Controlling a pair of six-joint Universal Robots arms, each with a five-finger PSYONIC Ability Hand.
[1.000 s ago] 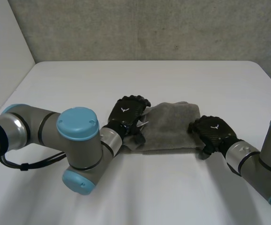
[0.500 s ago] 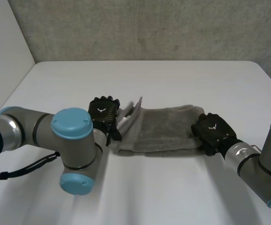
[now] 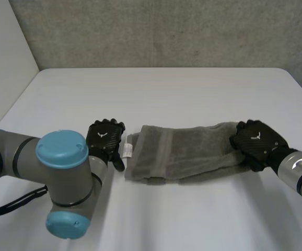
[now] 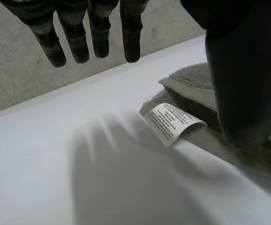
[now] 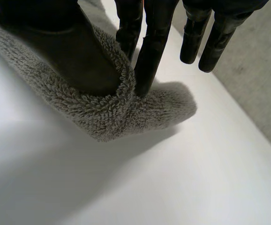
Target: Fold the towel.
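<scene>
Left hand (image 3: 105, 140): hovers just above the table (image 3: 161, 89) just left of the towel's left end. Its fingers (image 4: 100, 35) are straight and spread, holding nothing, and the thumb (image 4: 245, 79) hangs over the cloth's edge beside the white label (image 4: 170, 123).
Right hand (image 3: 256, 142): pinches the towel's right end, with cloth caught between thumb and a finger.
Towel (image 3: 187, 154): grey, lying as a long, loosely doubled band across the near middle of the table, from one hand to the other.
Just changed: the left hand has come off the cloth and the label end now lies flat.
Against a second ago: the towel was then a shorter band with the left hand at its left end. Both hands have since moved apart, the right one dragging its end rightward, so the band is drawn out.
Meaning for the task: probably a straightening pull. The cloth looks ready for a fold end to end, which is not yet begun.
</scene>
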